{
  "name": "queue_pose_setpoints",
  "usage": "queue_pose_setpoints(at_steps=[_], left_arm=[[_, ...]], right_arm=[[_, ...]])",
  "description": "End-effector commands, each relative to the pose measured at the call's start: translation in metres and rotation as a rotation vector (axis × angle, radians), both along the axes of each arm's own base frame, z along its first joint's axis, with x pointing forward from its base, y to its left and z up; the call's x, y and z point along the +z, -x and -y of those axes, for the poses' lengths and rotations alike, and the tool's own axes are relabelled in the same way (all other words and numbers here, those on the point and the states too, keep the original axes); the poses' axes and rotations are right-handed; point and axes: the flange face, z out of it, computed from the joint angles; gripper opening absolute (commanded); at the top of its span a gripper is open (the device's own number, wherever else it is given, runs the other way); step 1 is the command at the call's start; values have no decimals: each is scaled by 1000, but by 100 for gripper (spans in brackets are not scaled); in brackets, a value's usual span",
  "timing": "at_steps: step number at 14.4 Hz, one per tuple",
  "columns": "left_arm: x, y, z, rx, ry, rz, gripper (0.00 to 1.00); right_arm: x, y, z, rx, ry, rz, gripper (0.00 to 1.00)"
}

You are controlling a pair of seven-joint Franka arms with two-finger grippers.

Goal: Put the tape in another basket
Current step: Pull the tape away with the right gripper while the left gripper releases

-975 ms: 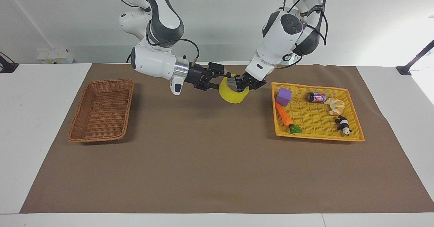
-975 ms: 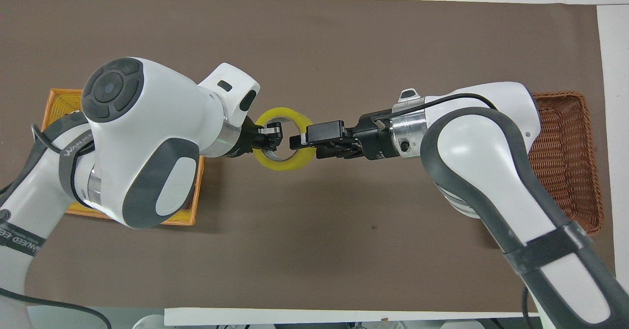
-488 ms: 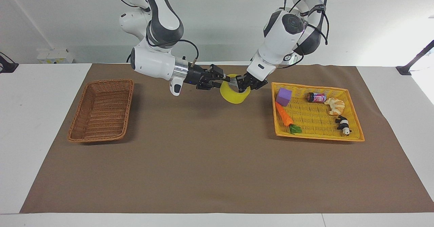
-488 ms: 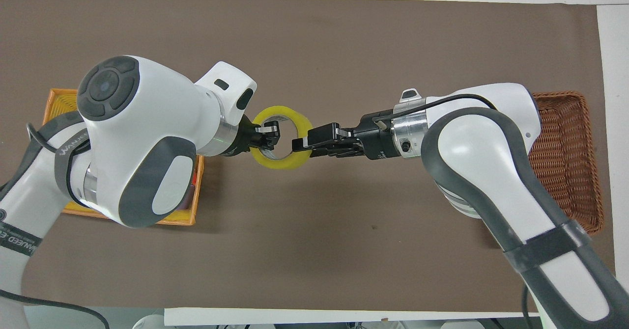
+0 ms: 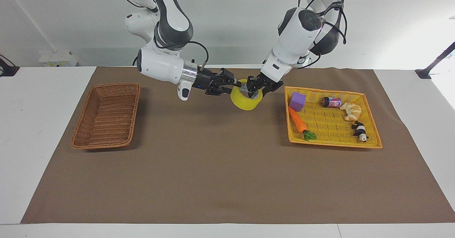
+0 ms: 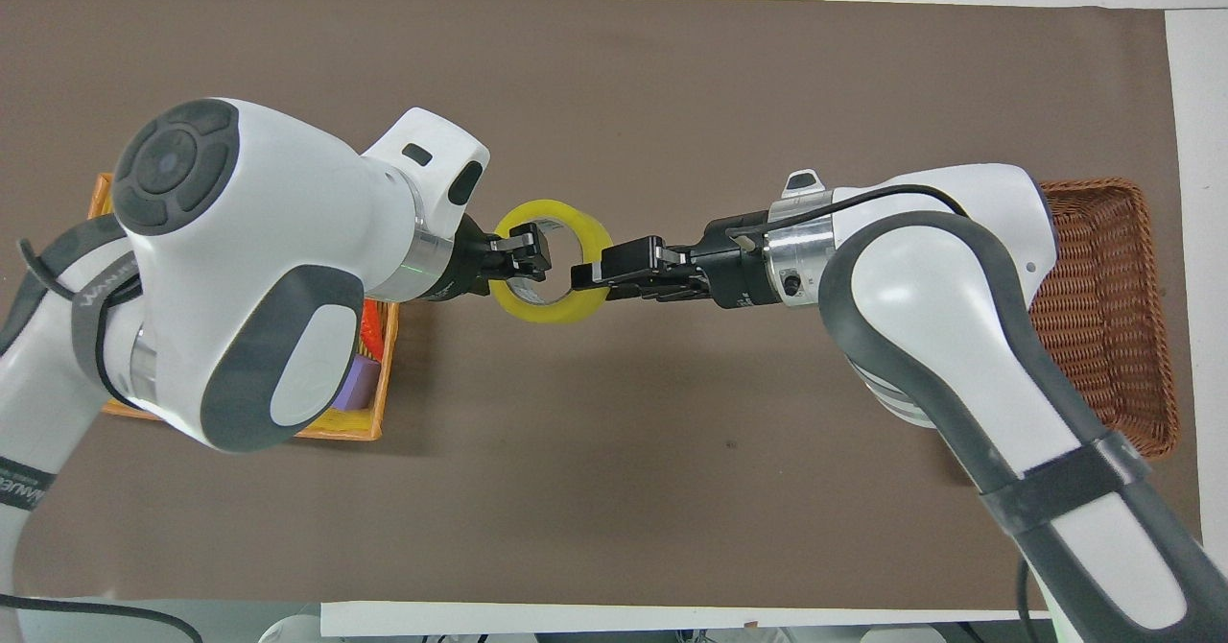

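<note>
the tape (image 5: 245, 101) is a fat yellow roll, up in the air over the brown mat (image 5: 227, 181), between the two baskets and well apart from both. the right gripper (image 5: 237, 85) comes in from the brown basket's side. its fingers are half open and hold the rim of the roll, on the side toward the right arm's end of the table. the left gripper (image 5: 256, 88) is at the roll's rim on the side toward the yellow basket. its fingers are a bit apart, and i cannot tell if they grip the roll.

the brown basket (image 5: 105, 115) sits at the right arm's end of the table. the yellow basket (image 5: 359, 144) sits at the left arm's end. in it lie a purple block (image 5: 297, 101), a toy carrot (image 5: 298, 121), a small can (image 5: 331, 102), a toy croissant (image 5: 351, 111) and a toy panda (image 5: 360, 131).
</note>
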Motion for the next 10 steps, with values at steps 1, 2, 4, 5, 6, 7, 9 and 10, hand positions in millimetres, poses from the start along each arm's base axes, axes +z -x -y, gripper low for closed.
queue_pose_setpoints(at_steps=[1,2,4,5,6,7,9,10], left_arm=[[47,9,-37,28,-8,-9,99],[56,5,-54,42,-23,-39,99],[72,-14,-113,61,-60,-74,99],[68,-22,-143,17,-102,-77,99],[67,-30,-174,-10,-131,-70,99],[65,-38,-211,-21,-162,-64,99],[67,-47,-272,-52,-207,-36,99],[67,-50,-298,-74,-223,-23,99]], right_arm=[[8,-5,18,-11,-14,34,0],[9,-11,36,-13,-12,29,0],[8,-19,78,12,-3,14,0],[7,-23,108,22,10,14,0],[6,-26,140,27,24,10,0],[6,-26,173,31,25,-15,0],[4,-18,240,30,28,-48,0],[7,-15,273,52,56,-28,0]])
